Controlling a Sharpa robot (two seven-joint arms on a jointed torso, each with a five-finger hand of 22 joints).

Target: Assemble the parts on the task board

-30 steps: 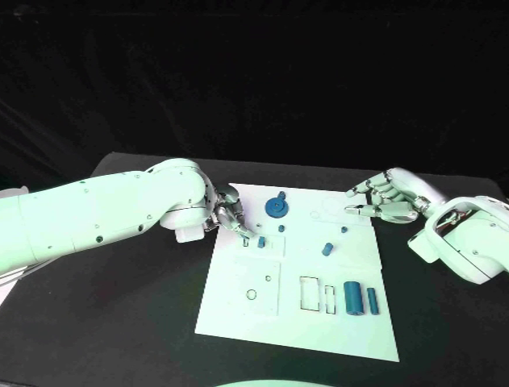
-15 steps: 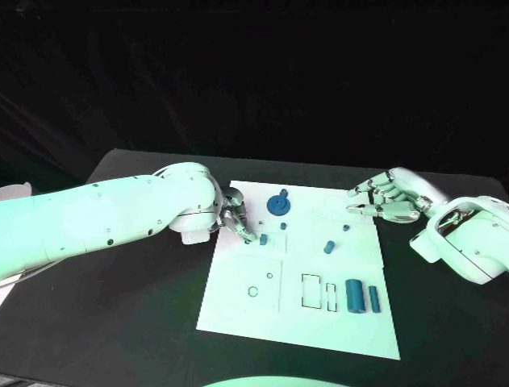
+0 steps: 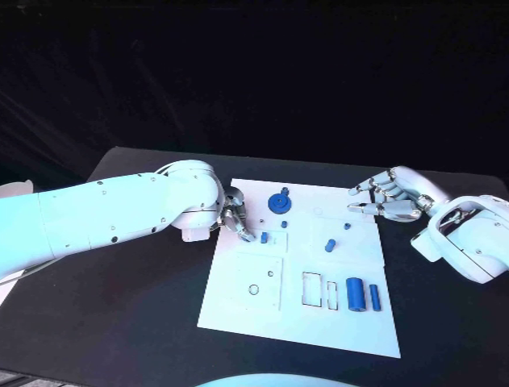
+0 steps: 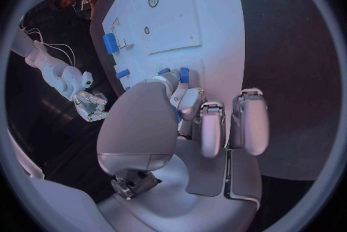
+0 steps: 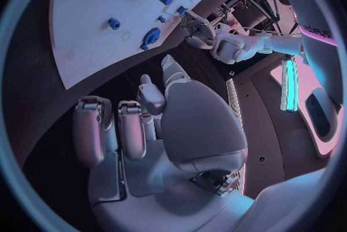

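Now the left hand [image 3: 233, 219] reaches over the white board's [image 3: 245, 306] left edge, fingertips pinching a small blue peg [image 3: 264, 237] at a square recess. Opposite, the right hand [image 3: 385, 200] hovers at the board's far right corner, fingers loosely curled, holding nothing. Other blue pieces lie across the board on the black counter [image 3: 127, 322], including a round disc [image 3: 280, 203] and a cylinder [image 3: 354, 293].

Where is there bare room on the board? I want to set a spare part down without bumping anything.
Freest is the task board's near left corner, below the small round holes. The near edge under the cylinder is bare too. It is crowded by the left hand, at the round part and small parts. The right hand sits at the far right edge.
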